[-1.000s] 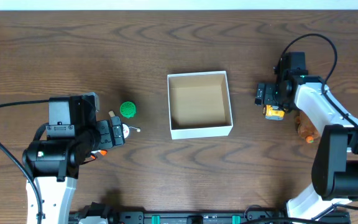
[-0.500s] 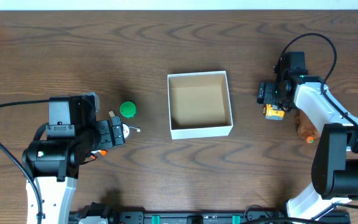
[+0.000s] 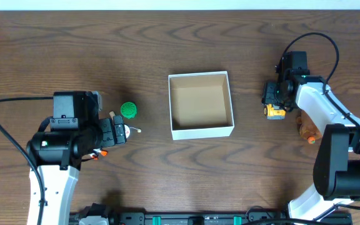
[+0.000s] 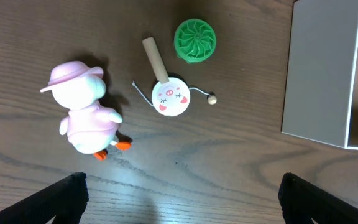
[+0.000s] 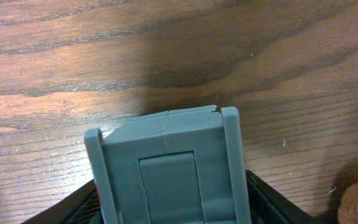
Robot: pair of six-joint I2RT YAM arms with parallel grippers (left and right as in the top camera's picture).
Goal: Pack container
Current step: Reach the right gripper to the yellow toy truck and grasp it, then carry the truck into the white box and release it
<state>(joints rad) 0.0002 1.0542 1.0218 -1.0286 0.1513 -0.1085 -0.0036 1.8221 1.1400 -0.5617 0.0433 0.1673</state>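
The container (image 3: pixel 199 103), a lidless white box with a brown inside, stands empty at the table's middle; its white wall (image 4: pixel 319 68) also shows in the left wrist view. To its right, my right gripper (image 3: pixel 274 97) is shut on a grey and yellow toy truck (image 3: pixel 274 112). The truck's grey bed (image 5: pixel 169 155) fills the gap between both fingers of that gripper (image 5: pixel 169 202). My left gripper (image 4: pixel 182 186) hangs wide open over bare wood. Just beyond it lie a pink duck (image 4: pixel 82 115), a pig-face rattle drum (image 4: pixel 170 98) and a green round toy (image 4: pixel 195 41).
A brown plush toy (image 3: pixel 305 128) lies at the far right beside the right arm, and its edge (image 5: pixel 356 202) shows in the right wrist view. The green round toy (image 3: pixel 129 110) sits left of the container. Bare wood lies behind and in front of the box.
The right gripper's jaws have narrowed onto the toy truck. The left arm has shifted slightly, its gripper still wide open.
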